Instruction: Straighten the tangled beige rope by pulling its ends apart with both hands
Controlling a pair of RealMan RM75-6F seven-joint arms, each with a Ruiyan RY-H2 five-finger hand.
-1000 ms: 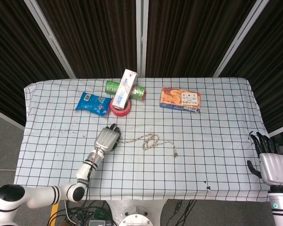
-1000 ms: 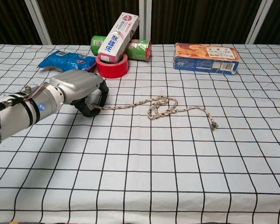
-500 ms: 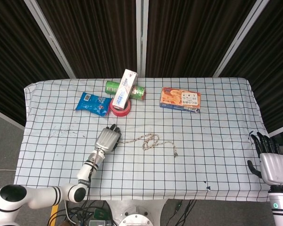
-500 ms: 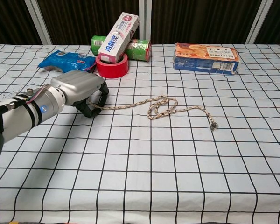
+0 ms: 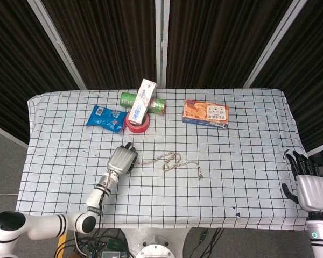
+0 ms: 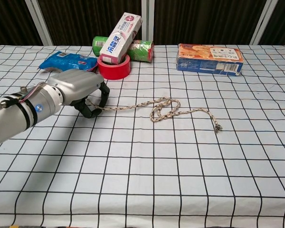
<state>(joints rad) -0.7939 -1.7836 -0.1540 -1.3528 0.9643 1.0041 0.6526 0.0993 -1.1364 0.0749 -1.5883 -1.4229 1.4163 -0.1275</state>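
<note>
The beige rope (image 6: 167,109) lies on the checked surface (image 6: 180,180), looped in a tangle near its middle, its frayed right end free. My left hand (image 6: 78,90) grips the rope's left end, fingers (image 6: 100,99) curled round it. My right hand (image 5: 311,188) hangs off the surface's right edge, well apart from the rope, fingers spread and holding nothing.

The beige rope (image 6: 164,109) lies on the tabletop (image 6: 180,180), loosely knotted mid-length, its frayed right end free, its left end under curled fingers (image 6: 100,97).
</note>
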